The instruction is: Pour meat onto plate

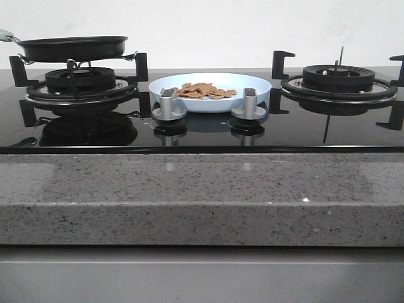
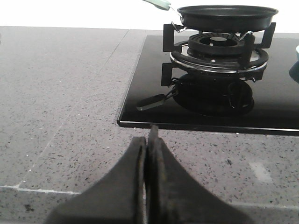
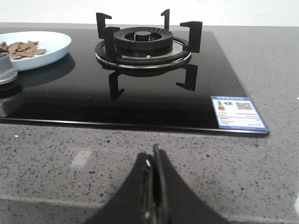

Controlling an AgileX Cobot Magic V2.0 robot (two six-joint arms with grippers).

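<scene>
The pale-blue plate [image 1: 210, 92] sits on the black glass hob between the two burners, behind the two silver knobs. The meat [image 1: 203, 91] lies as a heap of small orange-brown pieces on it. Plate [image 3: 46, 46] and meat [image 3: 21, 48] also show in the right wrist view. The black frying pan [image 1: 72, 48] rests on the left burner, empty as far as I can see; it also shows in the left wrist view [image 2: 226, 17]. My left gripper [image 2: 147, 140] is shut and empty over the grey stone counter. My right gripper [image 3: 153, 156] is shut and empty over the counter.
Two silver knobs [image 1: 169, 106] [image 1: 249, 105] stand in front of the plate. The right burner [image 1: 339, 82] with black pan supports is bare. The hob's glass edge [image 1: 202, 149] meets the speckled counter [image 1: 202, 189]. A blue label [image 3: 237, 113] sits at the hob's corner.
</scene>
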